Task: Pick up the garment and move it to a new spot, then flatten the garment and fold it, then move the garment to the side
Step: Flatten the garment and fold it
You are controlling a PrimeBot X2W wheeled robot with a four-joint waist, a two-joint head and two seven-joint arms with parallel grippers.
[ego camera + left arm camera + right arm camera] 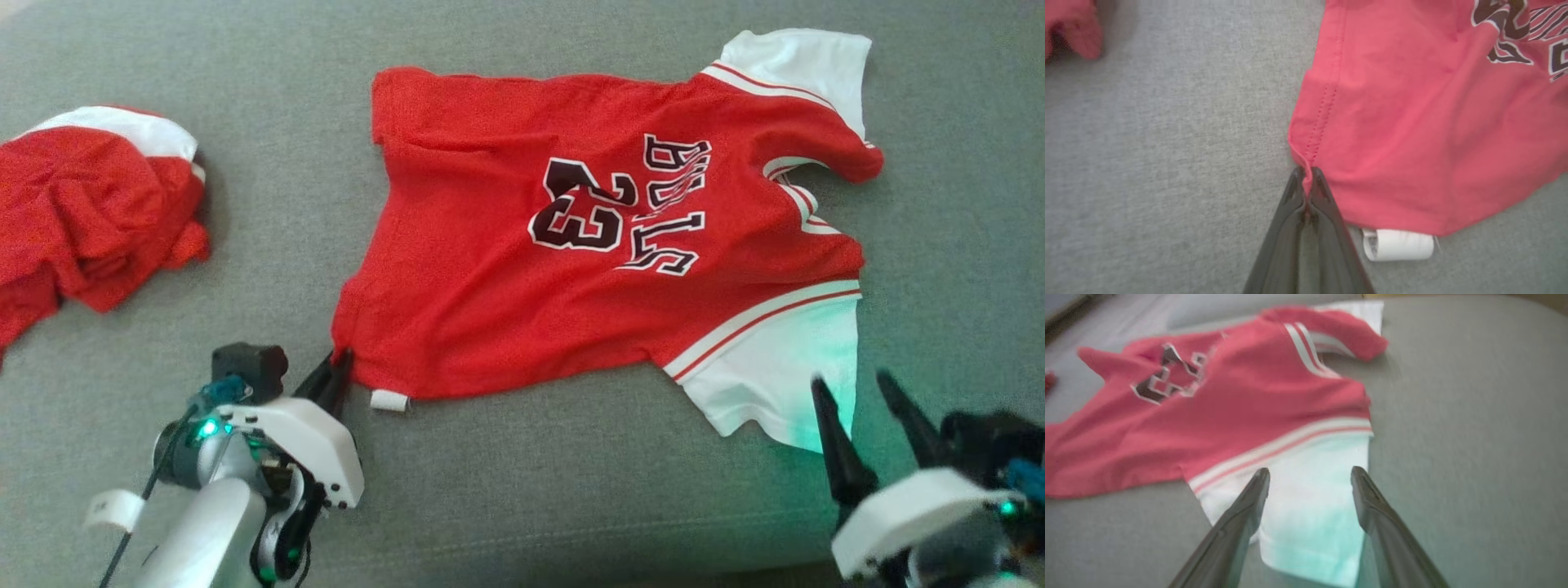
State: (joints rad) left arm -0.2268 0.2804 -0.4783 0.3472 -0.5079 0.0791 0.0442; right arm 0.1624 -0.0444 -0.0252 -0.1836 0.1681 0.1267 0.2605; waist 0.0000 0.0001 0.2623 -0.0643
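**Pinching the hem corner, sleeve grab likely next**

Far left, a crumpled red-and-white garment (pixel 90 204) sits bunched on the grey fabric surface (pixel 522 490), well apart from the work. It's prob. a separate piece parked out of the way.

Next over, the left claw (pixel 1306 171) is closed tight on the jersey (pixel 490 310), fingertips nipping the near-left hem corner right at the stitched side seam. That grip looks chosen for pulling: a corner hold lets the arm tug the bottom edge taut w/o dragging the whole body, which fits the flattening step. Just beside the claw, a white label (pixel 1398 245) curls out from under the hem, w/ no legible writing.

The jersey lies spread mid-surface, mostly flat w/ soft ripples, hem to the left and collar end to the right. The print faces up: a black "23" and "BULLS" in white-edged letters, sideways in the head view. The far sleeve (pixel 800 61) splays outward. The near sleeve (pixel 767 376) is white below red-striped trim.

Far right, the right claw (pixel 1310 471) is wide open and holds nothing. Its fingers line up w/ the near sleeve, but contact can't be confirmed. The green tint on the cloth is prob. the claw's own light. Likely aim: take this end so both arms can stretch the jersey flat.
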